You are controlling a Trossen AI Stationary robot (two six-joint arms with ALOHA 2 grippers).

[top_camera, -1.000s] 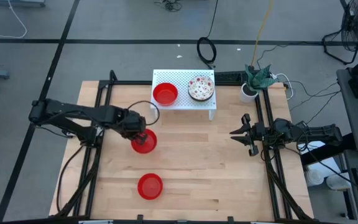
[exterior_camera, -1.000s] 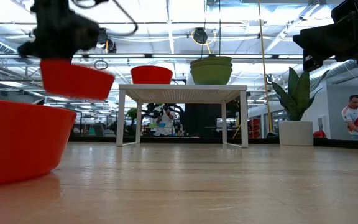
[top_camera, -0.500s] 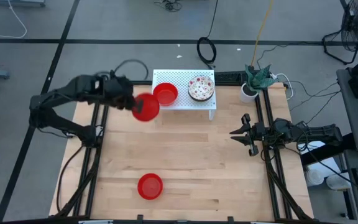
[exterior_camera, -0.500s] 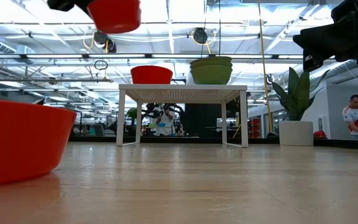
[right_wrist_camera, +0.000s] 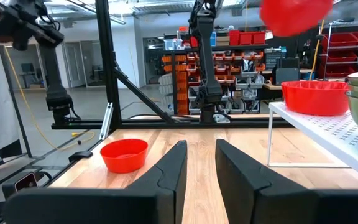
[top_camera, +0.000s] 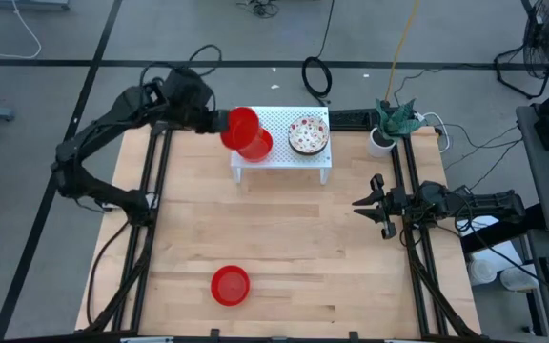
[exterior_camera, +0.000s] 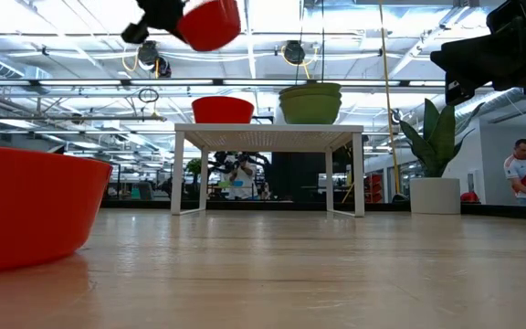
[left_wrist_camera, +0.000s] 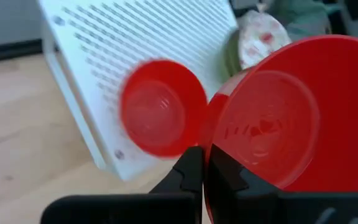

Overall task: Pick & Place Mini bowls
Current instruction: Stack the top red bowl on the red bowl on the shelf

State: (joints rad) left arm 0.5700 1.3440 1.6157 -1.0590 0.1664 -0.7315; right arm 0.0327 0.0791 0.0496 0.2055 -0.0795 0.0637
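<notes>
My left gripper [top_camera: 219, 122] is shut on a plain red mini bowl [top_camera: 241, 127] and holds it in the air over the left part of a white perforated stand [top_camera: 284, 157]. On the stand sit another red bowl [top_camera: 257, 146] and stacked white, red-patterned bowls [top_camera: 308, 134]. A third red bowl [top_camera: 230, 285] rests on its base on the wooden table, near its near edge. In the low view the held bowl [exterior_camera: 210, 23] hangs high above the stand's red bowl [exterior_camera: 223, 110]. My right gripper [top_camera: 370, 205] waits open at the table's right side. My left gripper pinches the held bowl's rim [left_wrist_camera: 211, 155], one finger [left_wrist_camera: 232, 177] inside the bowl and one [left_wrist_camera: 188, 171] outside. The fingers come slanting down from the table's left. The bowl is lifted clear and tipped partway, above the stand's red bowl [left_wrist_camera: 160, 115].
A white cup with a green plant [top_camera: 384, 129] stands at the table's far right corner, beside cables. Black frame rails run along the table's left and right sides. Bare wood lies between the stand and the near red bowl [right_wrist_camera: 124, 154]. A person [exterior_camera: 523, 174] is in the room behind.
My left arm has carried the red bowl from low over the table's left middle up and toward the far edge, then right over the stand. The bowl has tipped from nearly level to a partial tilt. The right arm has kept still.
</notes>
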